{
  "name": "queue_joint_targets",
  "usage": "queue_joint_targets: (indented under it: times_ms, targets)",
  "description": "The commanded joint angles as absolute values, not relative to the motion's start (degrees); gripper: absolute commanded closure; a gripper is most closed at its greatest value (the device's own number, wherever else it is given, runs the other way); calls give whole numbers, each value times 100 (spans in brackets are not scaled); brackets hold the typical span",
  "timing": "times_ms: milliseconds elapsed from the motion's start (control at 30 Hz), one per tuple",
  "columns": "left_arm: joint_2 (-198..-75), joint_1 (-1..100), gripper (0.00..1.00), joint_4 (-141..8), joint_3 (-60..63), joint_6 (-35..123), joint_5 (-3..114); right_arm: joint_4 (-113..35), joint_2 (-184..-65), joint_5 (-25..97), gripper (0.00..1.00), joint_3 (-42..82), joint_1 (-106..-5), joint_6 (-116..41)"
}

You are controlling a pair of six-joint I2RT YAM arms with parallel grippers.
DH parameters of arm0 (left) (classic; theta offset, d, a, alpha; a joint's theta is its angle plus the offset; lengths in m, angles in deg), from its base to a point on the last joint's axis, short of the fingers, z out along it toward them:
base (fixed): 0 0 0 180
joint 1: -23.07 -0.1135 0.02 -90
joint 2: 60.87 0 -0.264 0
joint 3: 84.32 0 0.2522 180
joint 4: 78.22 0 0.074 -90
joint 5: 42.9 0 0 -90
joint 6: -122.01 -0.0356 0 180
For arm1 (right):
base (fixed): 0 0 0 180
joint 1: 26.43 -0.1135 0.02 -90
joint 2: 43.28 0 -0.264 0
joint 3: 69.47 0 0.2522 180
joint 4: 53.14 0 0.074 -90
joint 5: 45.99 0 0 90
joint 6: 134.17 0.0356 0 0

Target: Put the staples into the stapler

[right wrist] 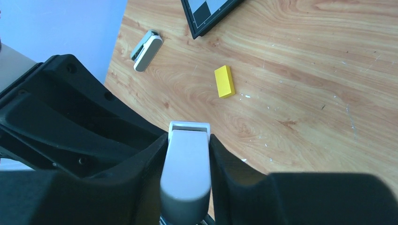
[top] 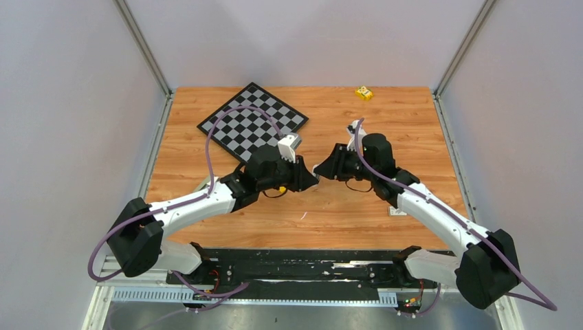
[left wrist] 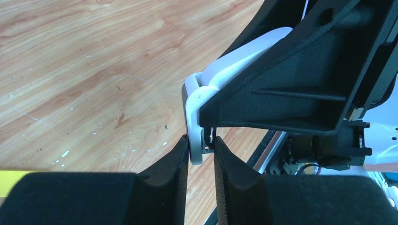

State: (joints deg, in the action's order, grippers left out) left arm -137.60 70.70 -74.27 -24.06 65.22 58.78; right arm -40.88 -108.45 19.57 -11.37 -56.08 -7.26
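**A:** How is the left claw set?

**B:** Almost closed. Its two black fingers nip the pale lower end of the stapler. A thin dark metal part sits in the same gap, and I cannot tell what it is.

**A:** And the right claw?

**B:** Partway closed, with one finger pressed against each side of the stapler's rounded grey top. Both claws have hold of the stapler. It is held up off the surface, near the middle, where the two arms meet in the overhead view.

**A:** Where are the staples?

**B:** I cannot pick them out in any view.

**A:** What lies around the claws?

**B:** In the right wrist view, a yellow block lies flat on the wood beyond the stapler. Farther out, near the edge of the surface by the wall, is a small grey and white oblong thing, too small to name. A corner of the chessboard shows past the block, apart from it.

**A:** And from above?

**B:** The chessboard lies at the far left of the surface, turned like a diamond. A small yellow object with dark marks lies by the far edge, well apart from both arms. A small white item lies just beside the right forearm.
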Motion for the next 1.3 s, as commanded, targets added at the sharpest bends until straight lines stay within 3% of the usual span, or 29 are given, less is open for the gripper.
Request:
queue_joint_targets:
  times_ms: [0,100,267,333,467,500,833,1000,1267]
  targets:
    - [-13606,7044,100,-7807,-2489,6491,6006,-4087,-10902,1946,65,-985,-5707,-711]
    - [-13587,7044,90,-7706,-2541,6443,5843,-4045,-10917,2141,73,-932,-5704,-736]
    - [-13529,7044,50,-7397,-2610,6333,5566,-3596,-11223,2469,80,-532,-5620,-1033]
    - [-13479,7044,41,-7225,-2642,6264,5421,-3354,-11403,2567,80,-285,-5518,-1196]
    - [-13394,7044,5,-6790,-2689,6024,5261,-2511,-11932,2893,79,269,-5235,-1505]
    - [-13357,7045,1,-6698,-2714,5979,5173,-2303,-12080,3035,79,409,-5145,-1520]
    - [-13274,6929,0,-5403,-2677,5776,3794,-805,-14176,4165,76,2124,-4327,-1574]
    - [-13155,6453,0,-5313,-2889,5990,4071,-542,-14989,4365,70,2719,-4132,-1530]
    - [-12874,5926,1,-5015,-2969,6176,4140,-482,-15724,4364,71,2896,-4041,-1358]
